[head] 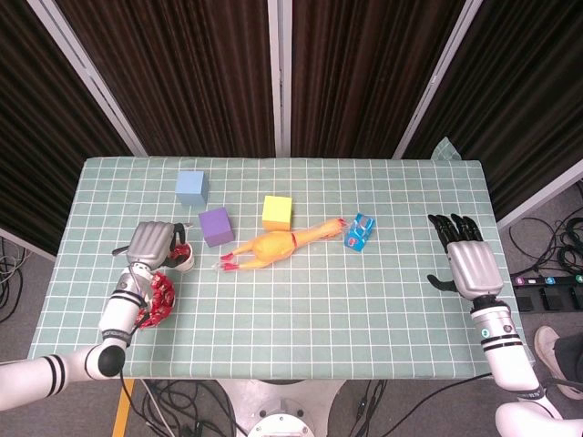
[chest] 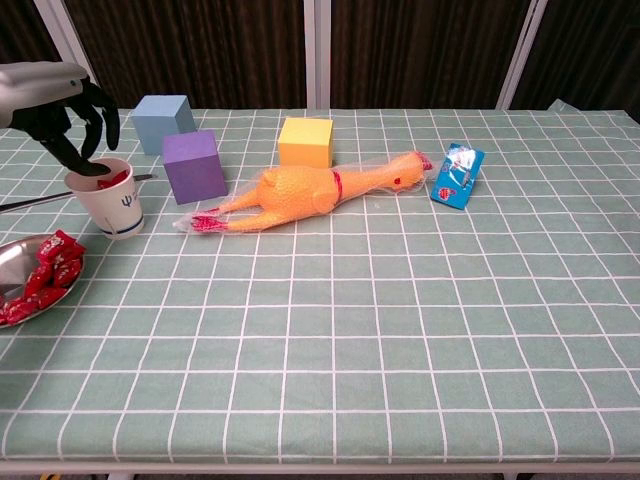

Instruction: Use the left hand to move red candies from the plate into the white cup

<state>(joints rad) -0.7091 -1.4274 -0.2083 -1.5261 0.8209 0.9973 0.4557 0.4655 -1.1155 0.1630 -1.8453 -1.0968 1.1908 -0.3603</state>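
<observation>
Red candies (chest: 105,180) showed directly beneath the left hand (chest: 55,105), whose fingers (chest: 70,155) dipped into the white cup (chest: 108,197); whether they pinched one, I couldn't tell.

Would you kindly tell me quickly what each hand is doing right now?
Left hand: over the white cup, fingers dipped in; whether it holds a candy cannot be told.
Right hand: open, holding nothing.

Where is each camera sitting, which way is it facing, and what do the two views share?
Head view: high above, looking steeply down on the whole table; shows the left hand and right hand with their forearms.
Chest view: low at the near edge, facing across the table; only the left hand shows, over the white cup.
Shared: left hand, cup, plate, rubber chicken.
</observation>
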